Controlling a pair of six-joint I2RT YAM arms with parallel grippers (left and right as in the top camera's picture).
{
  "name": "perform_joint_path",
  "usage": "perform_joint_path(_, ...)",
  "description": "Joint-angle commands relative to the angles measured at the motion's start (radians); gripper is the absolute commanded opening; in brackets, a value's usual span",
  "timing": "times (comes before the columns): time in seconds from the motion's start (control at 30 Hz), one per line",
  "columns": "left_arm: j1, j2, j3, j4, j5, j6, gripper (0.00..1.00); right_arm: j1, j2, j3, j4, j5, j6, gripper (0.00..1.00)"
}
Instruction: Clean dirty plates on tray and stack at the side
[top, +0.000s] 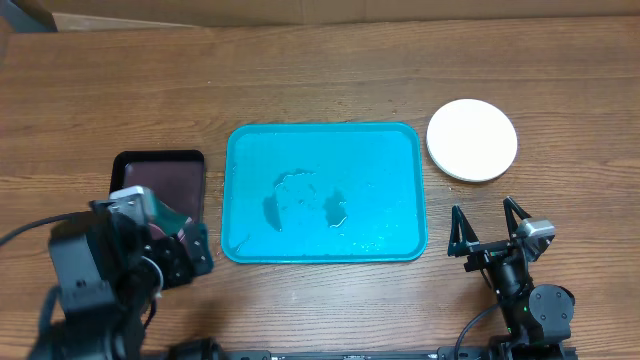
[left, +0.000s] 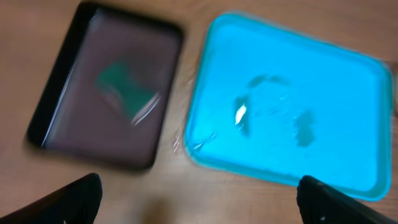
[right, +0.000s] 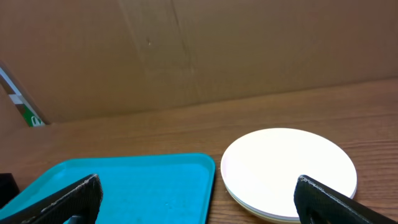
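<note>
The teal-blue tray (top: 322, 193) lies mid-table with wet smears and no plates on it; it also shows in the left wrist view (left: 292, 106) and the right wrist view (right: 124, 186). The plates (top: 472, 139) are stacked on the table right of the tray, white one on top (right: 287, 171); the ones beneath show only as rims. My left gripper (top: 170, 245) is open and empty over the table at the tray's near left corner (left: 199, 202). My right gripper (top: 488, 232) is open and empty, in front of the stack (right: 198, 199).
A small dark maroon-black tray (top: 160, 180) sits left of the teal tray, with a green sponge-like piece in it (left: 124, 87). A cardboard wall (right: 199, 50) stands behind the table.
</note>
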Motion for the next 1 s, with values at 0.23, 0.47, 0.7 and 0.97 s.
perform_joint_path(0.23,-0.013,-0.260,-0.377,0.361,0.278,0.191,1.00,-0.005,-0.011,-0.010,0.006,-0.002,0.000,1.00)
perform_joint_path(0.47,-0.013,-0.299,-0.597,0.647,0.278,0.034,1.00,-0.005,-0.011,-0.010,0.006,-0.002,0.000,1.00)
perform_joint_path(0.7,-0.043,-0.425,-0.785,0.977,0.271,-0.053,1.00,-0.005,-0.011,-0.010,0.006,-0.002,0.000,1.00)
perform_joint_path(0.97,-0.074,-0.511,-0.923,1.195,0.261,-0.053,1.00,-0.005,-0.011,-0.010,0.006,-0.002,0.000,1.00)
